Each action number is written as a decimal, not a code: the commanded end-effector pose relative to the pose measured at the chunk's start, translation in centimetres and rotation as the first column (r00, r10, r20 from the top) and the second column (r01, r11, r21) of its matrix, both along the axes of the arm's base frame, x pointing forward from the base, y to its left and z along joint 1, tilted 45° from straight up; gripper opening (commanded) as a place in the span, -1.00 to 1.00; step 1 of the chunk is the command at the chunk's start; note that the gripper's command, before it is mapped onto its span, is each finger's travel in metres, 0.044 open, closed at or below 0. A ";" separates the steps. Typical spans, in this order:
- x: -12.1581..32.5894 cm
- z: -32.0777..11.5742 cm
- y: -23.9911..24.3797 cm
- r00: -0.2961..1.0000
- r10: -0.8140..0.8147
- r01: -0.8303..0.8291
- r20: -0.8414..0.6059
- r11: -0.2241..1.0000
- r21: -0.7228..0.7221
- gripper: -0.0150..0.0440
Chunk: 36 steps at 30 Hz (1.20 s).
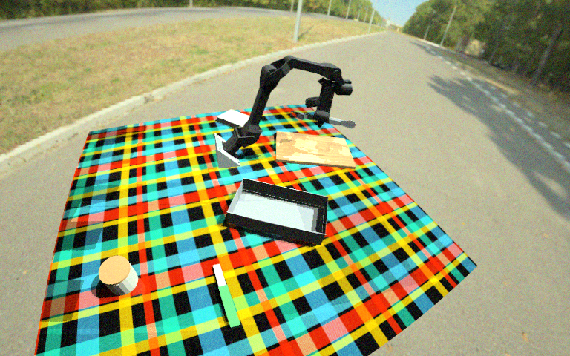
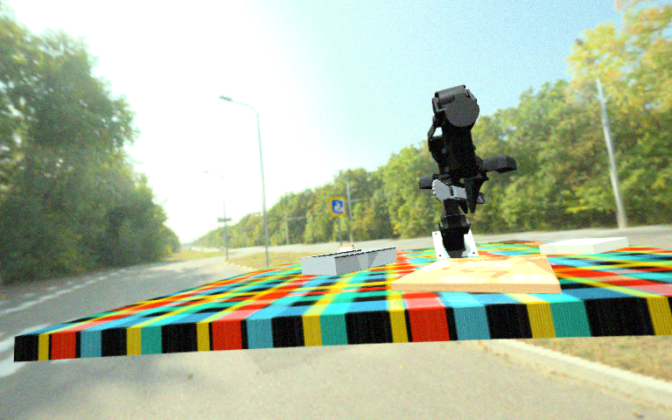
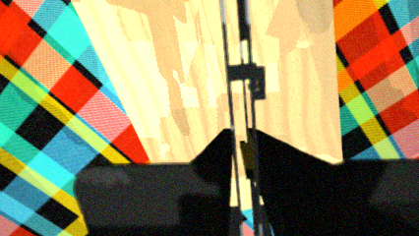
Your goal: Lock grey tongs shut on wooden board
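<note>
My gripper [image 1: 321,122] [image 2: 469,204] [image 3: 238,135] is shut on the grey tongs [image 1: 344,122] [image 2: 448,191] [image 3: 241,72] and holds them in the air. In the wrist view the tongs' two arms run close together, nearly parallel, between my fingers. In the top view they lie about level, with one rounded end sticking out to the right. Whether the hinge lock is engaged cannot be seen. The wooden board [image 1: 310,152] [image 2: 475,284] [image 3: 295,113] lies flat on the checked cloth, below the gripper's height. The roasting tin [image 1: 274,230] [image 2: 321,266] is empty.
A white block [image 1: 233,117] [image 2: 584,245] lies behind the arm's base. A pale can with a tan top [image 1: 117,274] stands at the front left. A green and white stick [image 1: 228,302] lies in front of the tin. The table edge is just beyond the board.
</note>
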State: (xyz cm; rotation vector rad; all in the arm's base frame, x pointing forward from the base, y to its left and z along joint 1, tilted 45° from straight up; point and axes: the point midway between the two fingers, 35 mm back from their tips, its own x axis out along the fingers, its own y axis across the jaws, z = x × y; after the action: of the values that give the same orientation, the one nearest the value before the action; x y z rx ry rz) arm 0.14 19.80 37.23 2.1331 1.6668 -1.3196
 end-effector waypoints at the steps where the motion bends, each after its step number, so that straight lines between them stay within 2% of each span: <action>1: 0.1 0.0 0.0 1.000 0.003 -0.003 0.012 1.000 0.005 -1.00; 22: -0.4 0.8 2.1 0.960 -0.056 -0.027 0.274 0.956 0.291 -1.00; 36: -1.1 1.3 2.0 0.926 -0.177 -0.008 0.334 0.874 0.486 -1.00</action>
State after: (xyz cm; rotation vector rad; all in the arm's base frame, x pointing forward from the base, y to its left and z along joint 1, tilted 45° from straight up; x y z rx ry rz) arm -0.96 22.06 38.39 2.4960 1.8764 -0.5304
